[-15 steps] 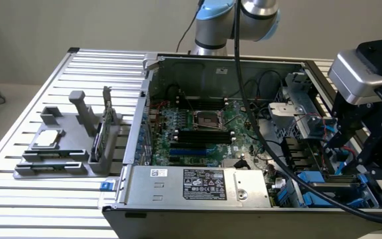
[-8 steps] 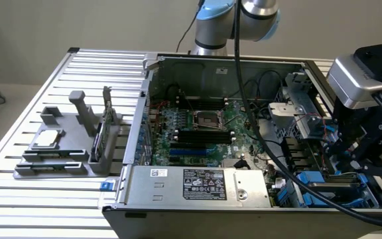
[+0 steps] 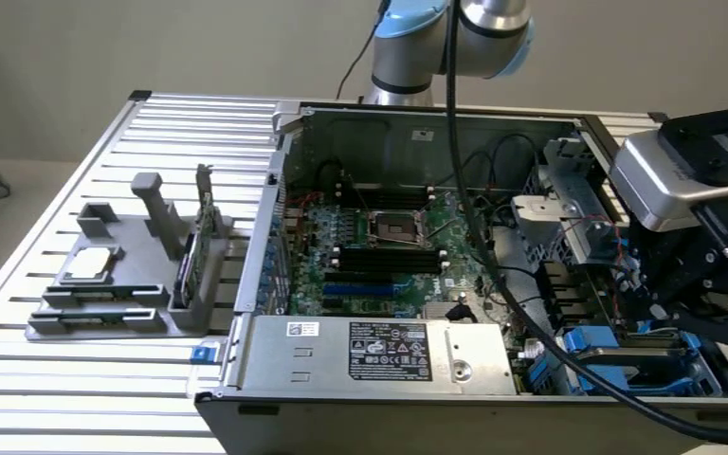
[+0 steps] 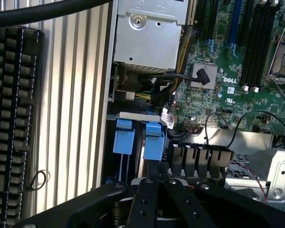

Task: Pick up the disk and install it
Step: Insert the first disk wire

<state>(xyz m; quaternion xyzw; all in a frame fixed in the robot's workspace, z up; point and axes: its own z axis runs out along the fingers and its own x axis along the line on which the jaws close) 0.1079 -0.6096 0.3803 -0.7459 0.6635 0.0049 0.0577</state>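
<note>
Down at the front corner of the open computer case (image 3: 291,133), on the exterior view's right, my gripper (image 3: 659,309) hangs over the drive bay. That's where the disk (image 3: 591,343) is: standing on edge in the bay, its blue plastic frame poking up beside the power supply (image 3: 377,353).

From my wrist, two blue tabs stand side by side. My jaws are together, but whether they have any hold on the nearer tab of the disk (image 4: 154,142), I can't make out. The gripper (image 4: 155,167) tips appear right at its lower edge.

My read on handling: a hard drive is dense and rigid, heavy for its size, with slick metal faces. It won't bend, but it hates knocks. The blue rail is the sensible place to grip, since plastic gives friction. It may flex, though, so a straight pull along the slot looks safest.

Tight quarters, too: loose cables (image 4: 171,83) sit just beside the bay, with the motherboard (image 4: 228,57) beyond them. Outside the case, a keyboard (image 4: 12,123) lies on the slatted bench (image 4: 71,118).
</note>
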